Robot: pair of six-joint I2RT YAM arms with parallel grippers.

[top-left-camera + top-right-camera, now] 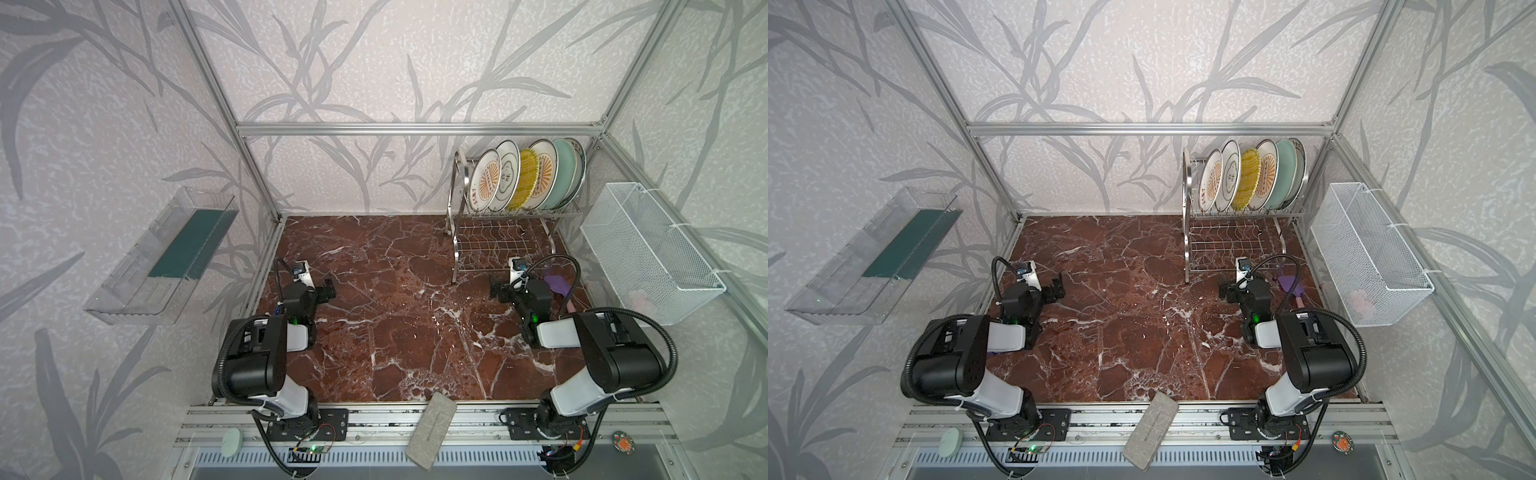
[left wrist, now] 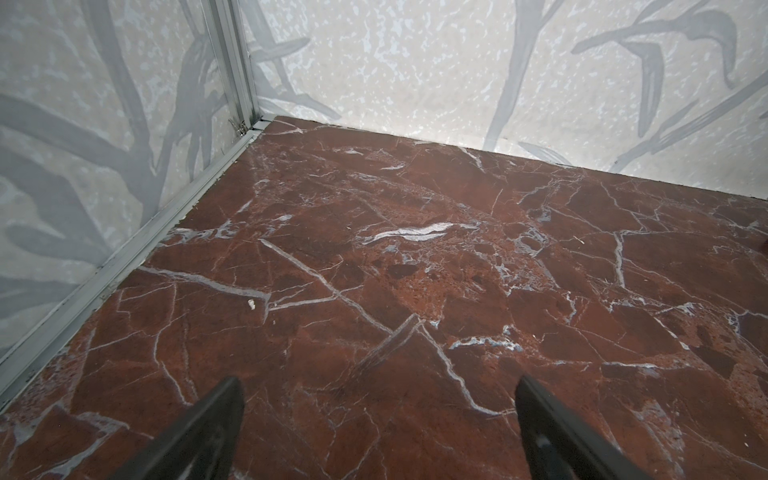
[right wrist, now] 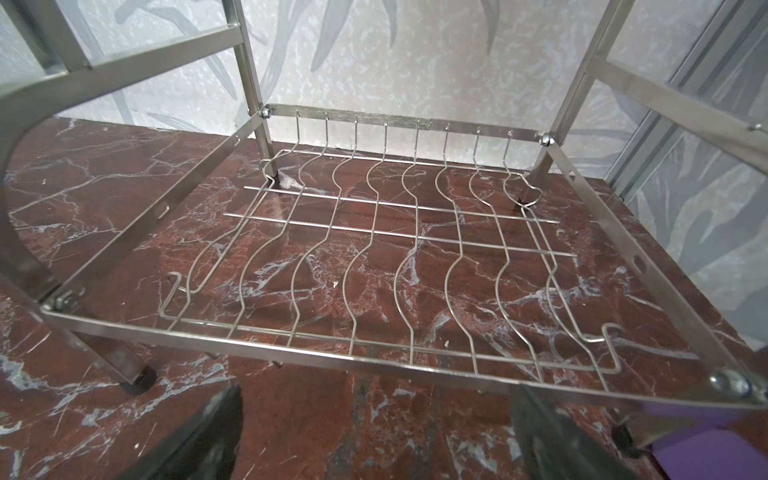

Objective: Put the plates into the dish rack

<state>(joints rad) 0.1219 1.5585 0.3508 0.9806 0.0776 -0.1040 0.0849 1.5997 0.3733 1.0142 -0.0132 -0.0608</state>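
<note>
Barely visible — rearmost plate (image 1: pixel 581 154) behind mint plate (image 1: pixel 564 174) in dish rack (image 1: pixel 490 245).

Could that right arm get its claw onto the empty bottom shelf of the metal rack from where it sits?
Probably yes. The right claw is open and faces the dish rack at its bottom shelf, with only bare tabletop between them.

The marble tabletop (image 1: pixel 395 316) lay bare across its middle and left. The dish rack (image 1: pixel 515 214) blocked the far right corner, its upper tier filled by plates (image 1: pixel 540 174), its lower tier free; a purple spatula (image 1: pixel 555 284) lay beside it.
</note>
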